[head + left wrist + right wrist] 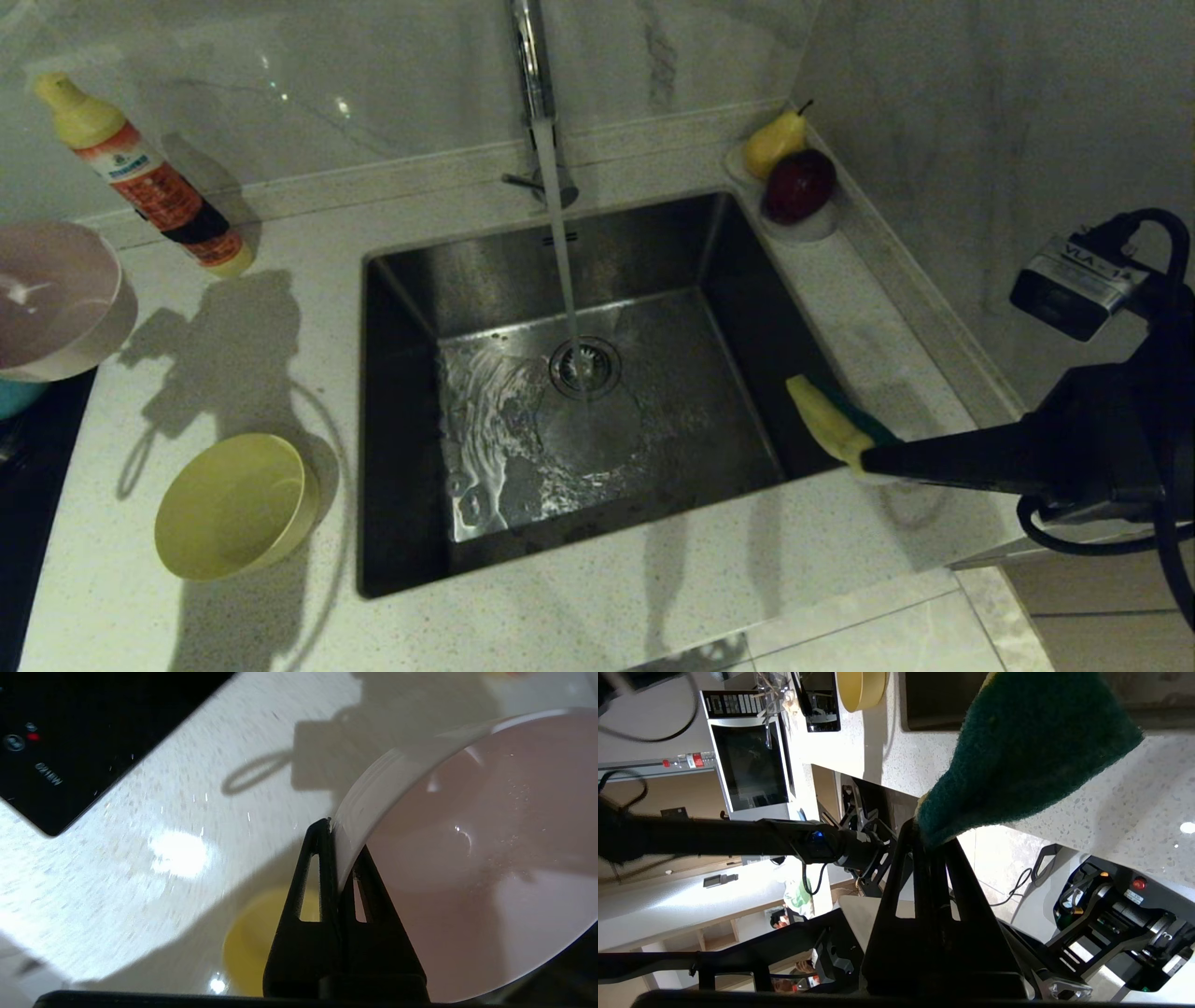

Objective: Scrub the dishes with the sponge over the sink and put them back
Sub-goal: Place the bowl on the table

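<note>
Speckled counter [653, 597] — square steel sink [653, 280]

We can make out few markings. On the silver tag [1080, 272] fixed to the right arm, the letters "VLA" followed by a dash and a digit that looks like 1; the rest is cut off. On the black stove top [70, 732], a short white word beside a round symbol and a red light, upside down and blurred, so we cannot read it. The bottle [154, 182] carries an orange and white label with print too small for us to read.
</note>
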